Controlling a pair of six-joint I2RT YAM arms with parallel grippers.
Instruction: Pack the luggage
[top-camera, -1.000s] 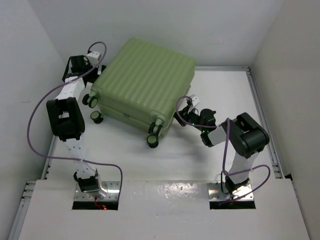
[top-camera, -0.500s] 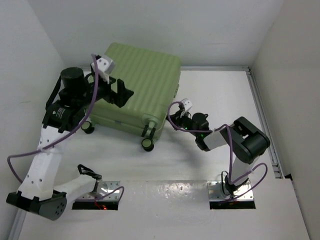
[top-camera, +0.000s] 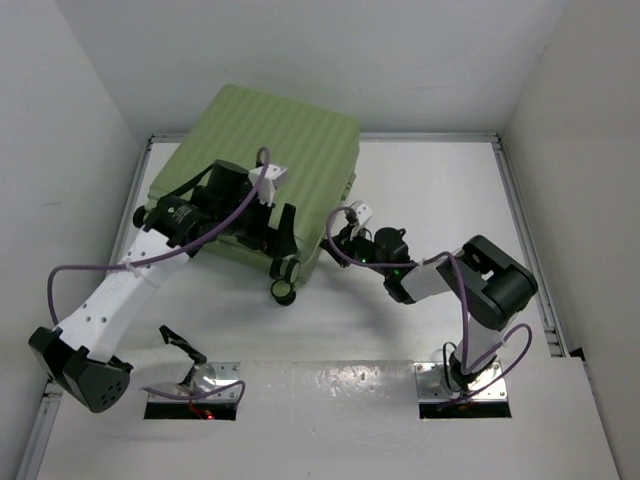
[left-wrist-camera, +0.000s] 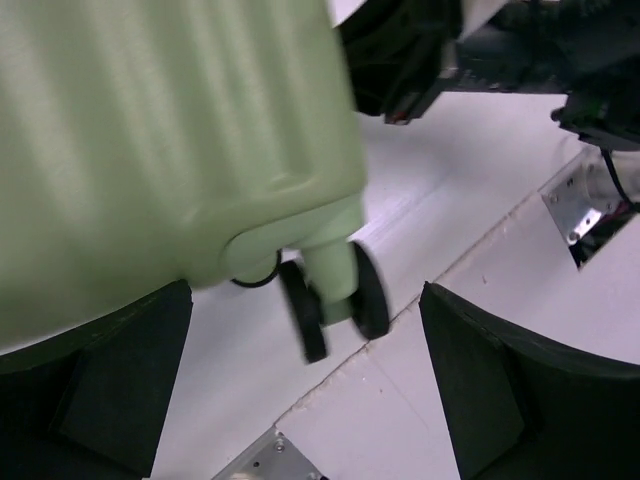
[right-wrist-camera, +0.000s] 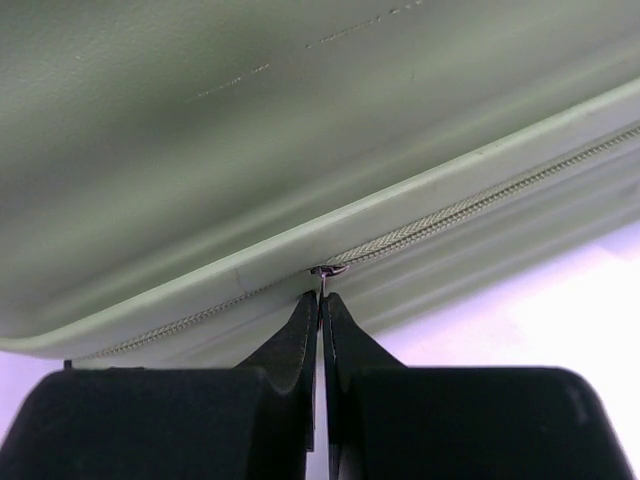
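Observation:
The luggage (top-camera: 275, 140) is a pale green ribbed suitcase lying closed at the back left of the table. My left gripper (top-camera: 283, 232) is open above its near corner, over the black wheels (top-camera: 285, 279). In the left wrist view the wheels (left-wrist-camera: 335, 300) sit between my wide-apart fingers (left-wrist-camera: 500, 390). My right gripper (top-camera: 345, 232) is at the luggage's right side. In the right wrist view it (right-wrist-camera: 321, 300) is shut on the zipper pull (right-wrist-camera: 326, 276) of the luggage's zipper seam (right-wrist-camera: 450, 222). The lining is hidden.
White walls stand close on the left, back and right. A raised rail (top-camera: 520, 220) runs along the table's right edge. The arm bases (top-camera: 190, 385) sit on metal plates at the near edge.
The luggage has slid and turned left toward the back corner. My left arm swung from its far left side over the top to its near corner. My right gripper followed leftward along the side.

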